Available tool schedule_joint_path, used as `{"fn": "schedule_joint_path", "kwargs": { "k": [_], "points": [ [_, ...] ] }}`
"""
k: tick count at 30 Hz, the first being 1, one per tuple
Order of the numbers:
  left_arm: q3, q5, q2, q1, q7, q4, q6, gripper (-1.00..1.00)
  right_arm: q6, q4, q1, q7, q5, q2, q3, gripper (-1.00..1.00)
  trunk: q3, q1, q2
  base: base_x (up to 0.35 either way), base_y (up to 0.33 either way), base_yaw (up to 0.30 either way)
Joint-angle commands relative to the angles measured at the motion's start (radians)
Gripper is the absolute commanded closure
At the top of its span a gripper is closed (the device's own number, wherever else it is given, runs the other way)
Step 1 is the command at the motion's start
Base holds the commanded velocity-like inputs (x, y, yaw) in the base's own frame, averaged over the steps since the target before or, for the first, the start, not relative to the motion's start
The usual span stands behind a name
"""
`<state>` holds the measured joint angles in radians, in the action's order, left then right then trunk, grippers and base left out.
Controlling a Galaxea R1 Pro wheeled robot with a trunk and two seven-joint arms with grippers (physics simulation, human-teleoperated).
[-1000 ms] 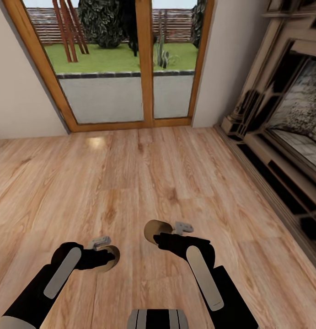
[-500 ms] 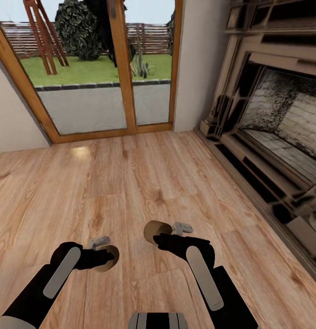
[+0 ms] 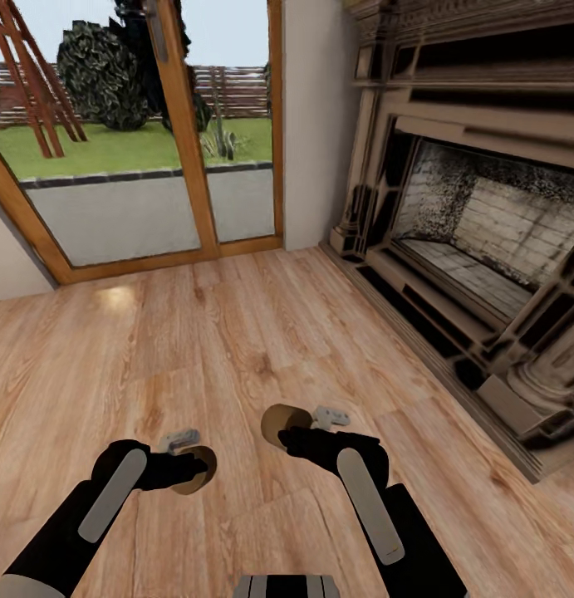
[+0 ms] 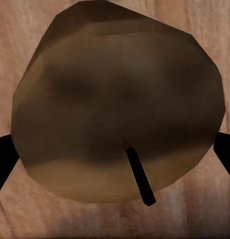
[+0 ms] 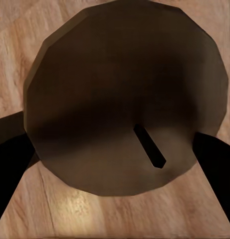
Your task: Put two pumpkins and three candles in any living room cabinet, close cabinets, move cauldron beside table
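head view: both arms are held low over the wood plank floor (image 3: pixel 237 332), no table or cabinet in frame. left gripper (image 3: pixel 187 461) is closed on a candle (image 3: pixel 199 468), tan/brown, seen end-on as a round disc w/ a dark rim; candle is carried above the floor, not resting on it. right gripper (image 3: pixel 291 428) is likewise clamped on a second candle (image 3: pixel 280 419), same tan colour, tilted so its flat end faces up and fwd. the two candles are near each other, apart, right one slightly further fwd.

left wrist view: candle (image 4: pixel 119 104) is seen from its flat end, short dark wick (image 4: pixel 140 175) visible off-centre; black fingers (image 4: pixel 5 159) are pressed against both sides of the candle body. floor planks are seen behind.

right wrist view: second candle (image 5: pixel 127 94) end-on, wick (image 5: pixel 149 152) visible, black fingers (image 5: pixel 212 154) touching its sides.

surroundings (head view): glass doors (image 3: pixel 137 158) w/ wood frame at far wall, garden seen through them. fireplace (image 3: pixel 469 224) w/ stone surround along the right wall, beside the beige wall section (image 3: pixel 307 124).
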<state>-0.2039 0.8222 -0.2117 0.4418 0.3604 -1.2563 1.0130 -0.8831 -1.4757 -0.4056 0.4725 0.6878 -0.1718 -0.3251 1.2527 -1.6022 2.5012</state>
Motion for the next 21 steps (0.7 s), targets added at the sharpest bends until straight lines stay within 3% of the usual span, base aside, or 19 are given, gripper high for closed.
{"fn": "schedule_joint_path", "kwargs": {
  "k": [1, 5, 17, 21],
  "points": [
    [0.0, 0.002, 0.0, 0.0, 0.0, 0.0, 0.0, 1.0, 0.001, 0.001, 0.0, 0.0, 0.002, 0.0, 0.0, 1.0, -0.003, 0.0, 0.0, -0.266, 0.0, -0.24],
    [0.0, 0.002, 0.0, 0.0, 0.0, 0.0, 0.0, 1.0, 0.001, 0.002, -0.001, 0.0, 0.002, -0.001, 0.0, 1.0, -0.015, 0.002, -0.001, -0.096, 0.0, -0.24],
    [0.0, 0.002, 0.001, 0.0, 0.0, 0.0, 0.001, 1.0, 0.001, 0.005, -0.003, -0.001, 0.004, -0.002, 0.0, 1.0, -0.042, 0.048, -0.085, -0.006, 0.0, -0.24],
    [0.0, 0.003, 0.001, 0.0, 0.0, 0.0, 0.001, 1.0, 0.002, 0.013, -0.005, -0.002, 0.004, -0.002, 0.0, 1.0, -0.051, 0.064, -0.113, -0.228, 0.0, -0.24]
  ]
}}
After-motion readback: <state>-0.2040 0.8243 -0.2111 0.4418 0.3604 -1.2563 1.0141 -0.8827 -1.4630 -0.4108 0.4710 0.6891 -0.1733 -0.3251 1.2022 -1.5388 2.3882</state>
